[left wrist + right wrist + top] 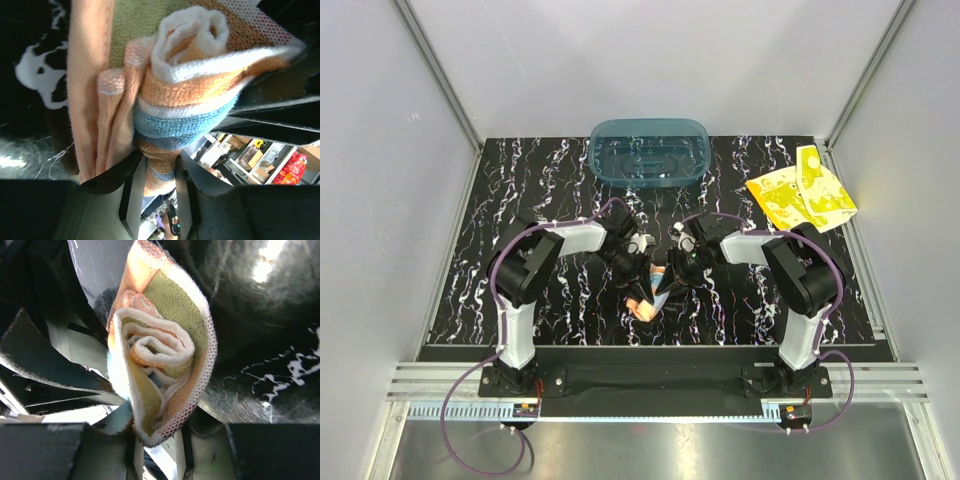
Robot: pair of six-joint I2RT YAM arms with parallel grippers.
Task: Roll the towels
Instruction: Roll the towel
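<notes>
The left gripper (159,172) pinched 1 end of the rolled orange-and-blue towel (190,95) between its fingers. The right gripper (156,440) appeared clamped on the other, coiled end. The yellow towel (802,195) lay well apart, beyond the right fingers.

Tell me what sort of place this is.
Probably a robot lab test cell: a black marbled table walled by white panels on aluminium rails, left arm and right arm bolted at its near edge, a rolled towel held between them.
</notes>
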